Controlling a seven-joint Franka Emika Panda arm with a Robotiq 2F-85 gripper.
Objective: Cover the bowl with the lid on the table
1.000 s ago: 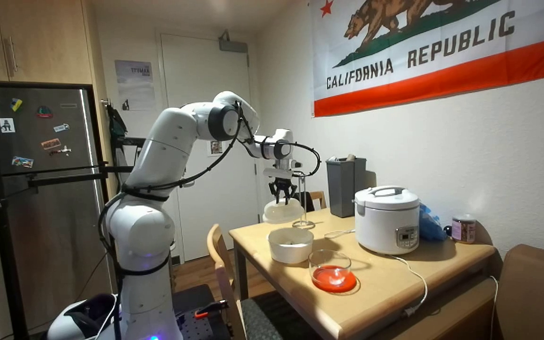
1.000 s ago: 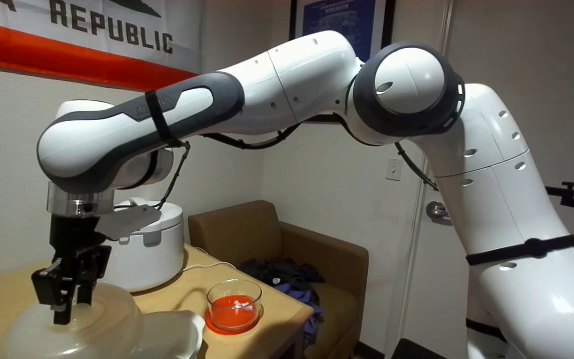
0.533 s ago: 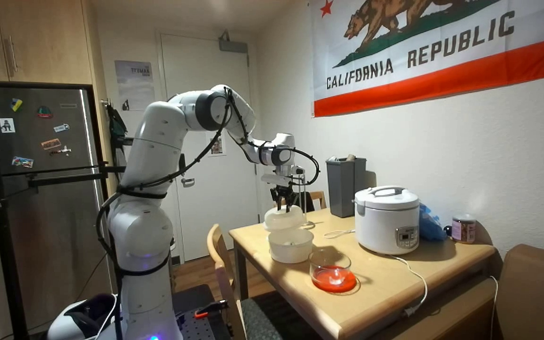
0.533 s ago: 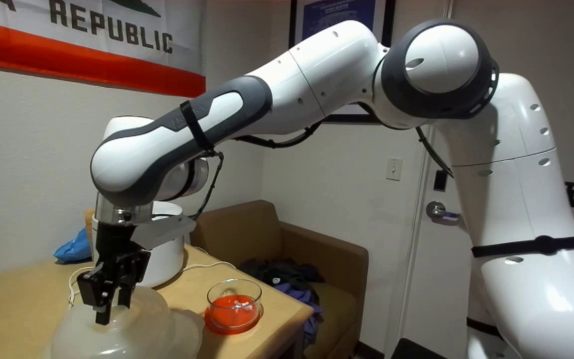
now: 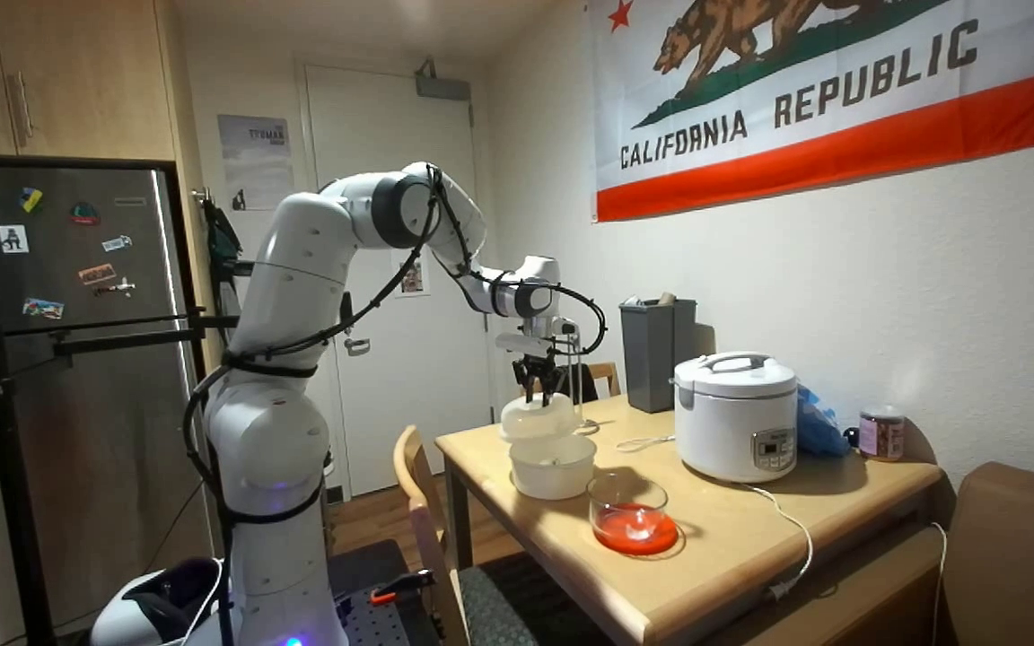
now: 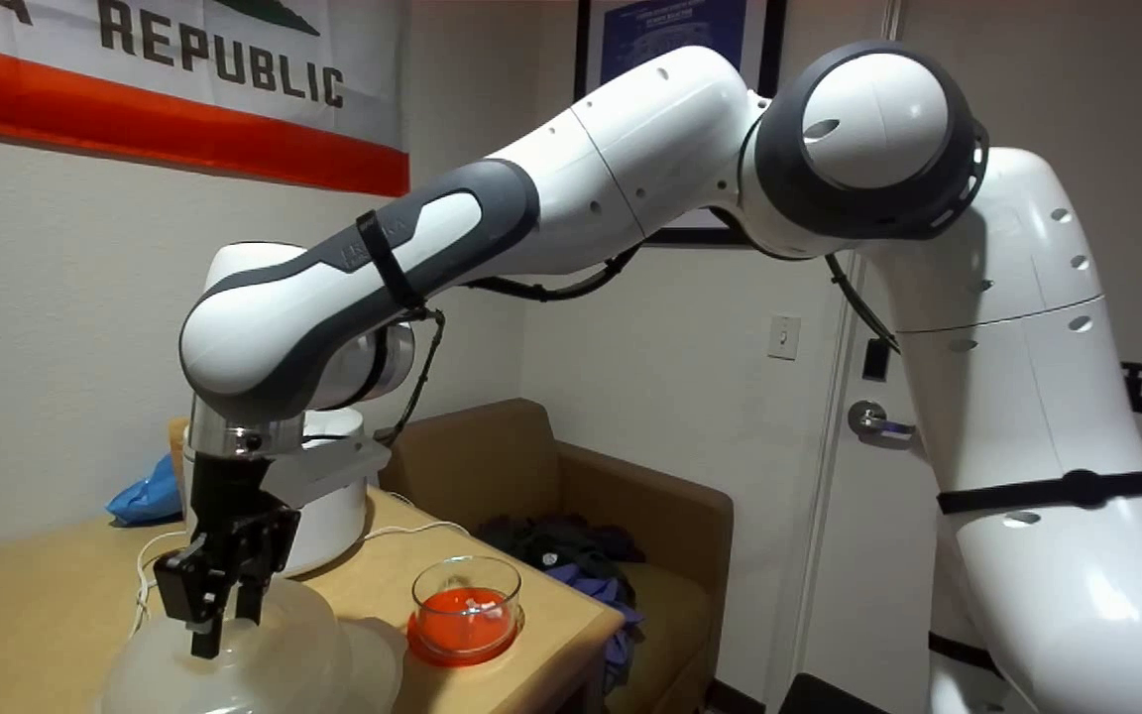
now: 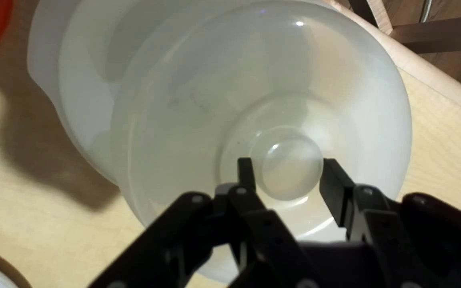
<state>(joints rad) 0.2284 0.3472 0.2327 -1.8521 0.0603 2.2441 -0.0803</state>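
steel fridge (image 5: 95, 431): at far left, magnets (image 5: 97, 272) on its front; only an exterior view takes it in.
white arm (image 5: 288, 287): rises from its base, bends over at the top, then slopes down to a wrist (image 5: 537, 294) held upright above the table (image 5: 732, 547).
tool (image 7: 286, 172): points down, fingers (image 7: 336, 192) drawn in on the round knob (image 7: 292, 160) of the lid (image 5: 535, 420), one to each side; the wrist view shows this grip best.
lid: whitish, translucent, held by the tool partly over the bowl (image 5: 553, 475), off centre; whether its edge meets the bowl's rim i cannot tell.
bowl: on the table; an exterior view shows its front wall, while in the wrist view a flared lip pokes out from beneath the lid.
metal stand (image 5: 587, 427): just behind the lid, which hides part of its foot.
glass container (image 5: 626, 495): on a flat orange-red dish (image 5: 634, 538), near the bowl; the wrist view catches just a corner of the pair.
grey bin (image 5: 647, 359): at the table's back edge, seen only in an exterior view.
rice cooker (image 6: 331, 521): white; in an exterior view the wrist stands in front of much of it.
blue bag (image 5: 818, 426): beside the rice cooker in both exterior views.
brown armchair (image 6: 630, 496): dark and purple cloth (image 6: 581, 550) lies on its seat, as an exterior view shows.
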